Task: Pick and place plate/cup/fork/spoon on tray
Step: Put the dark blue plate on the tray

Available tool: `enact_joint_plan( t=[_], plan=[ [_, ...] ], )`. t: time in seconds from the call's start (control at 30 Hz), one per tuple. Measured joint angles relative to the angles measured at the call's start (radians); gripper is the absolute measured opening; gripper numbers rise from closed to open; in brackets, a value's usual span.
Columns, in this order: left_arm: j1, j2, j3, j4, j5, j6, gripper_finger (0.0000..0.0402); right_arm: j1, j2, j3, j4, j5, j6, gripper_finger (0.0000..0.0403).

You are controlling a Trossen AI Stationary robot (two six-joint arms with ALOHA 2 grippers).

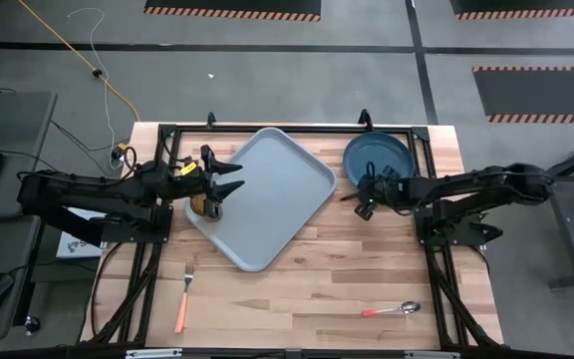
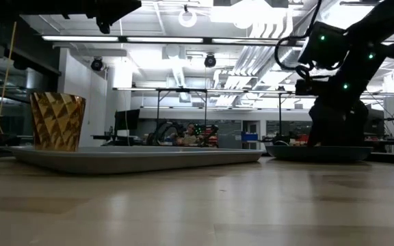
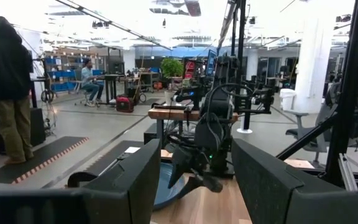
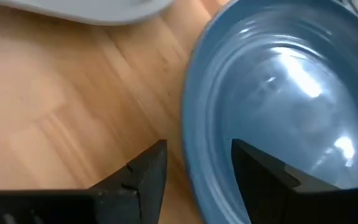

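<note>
Cup point(image 1: 205, 207) on tray point(image 1: 267, 189) – plate point(image 1: 379, 157) outside

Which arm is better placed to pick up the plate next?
The right arm. Its end effector is open and straddles the rim of the plate, which sits on the table beside the tray. The left end effector is open at the tray's left side, above the cup.

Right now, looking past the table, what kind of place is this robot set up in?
Probably a robotics lab or open industrial workshop. The left wrist view shows a large hall with workbenches, a person standing on a hazard-striped floor mat and another seated at a desk; the low view shows exposed ceiling ducts.
</note>
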State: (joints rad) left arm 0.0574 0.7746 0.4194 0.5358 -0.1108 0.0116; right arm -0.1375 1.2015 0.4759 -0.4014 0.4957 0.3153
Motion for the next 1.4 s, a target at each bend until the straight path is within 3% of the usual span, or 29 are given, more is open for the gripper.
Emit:
enact_joint_plan(
  t=[0.43, 0.53, 0.7, 0.83, 1.0, 1.13, 1.3, 1.4],
  plan=[
    [0.000, 0.000, 0.000, -0.018, 0.000, 0.000, 0.0188, -0.043, 0.127, 0.000, 0.003, 0.002, -0.005, 0.0165],
    [0.000, 0.000, 0.000, -0.018, 0.000, 0.000, 0.0188, -0.048, 0.142, 0.000, 0.009, 0.011, -0.003, 0.0132],
    [0.000, 0.000, 0.000, -0.017, 0.000, 0.000, 0.0188, -0.048, 0.117, 0.000, 0.012, 0.009, -0.009, 0.0018],
    [0.000, 0.000, 0.000, -0.016, 0.000, 0.000, 0.0188, -0.039, 0.075, 0.022, -0.006, 0.039, -0.010, 0.0010],
    [0.000, 0.000, 0.000, -0.016, -0.003, 0.000, 0.0188, 0.016, 0.042, 0.123, 0.004, 0.091, -0.063, 0.0003],
    [0.000, 0.000, 0.000, -0.016, -0.003, 0.000, 0.0188, 0.082, 0.083, 0.233, 0.101, 0.106, -0.210, 0.0002],
    [0.000, 0.000, 0.000, -0.015, -0.004, 0.000, 0.0188, 0.182, 0.273, 0.419, 0.166, 0.096, -0.435, 0.0001],
    [0.000, 0.000, 0.000, -0.015, -0.004, 0.000, 0.0188, 0.228, 0.438, 0.541, 0.148, 0.037, -0.563, 0.0001]
  ],
)
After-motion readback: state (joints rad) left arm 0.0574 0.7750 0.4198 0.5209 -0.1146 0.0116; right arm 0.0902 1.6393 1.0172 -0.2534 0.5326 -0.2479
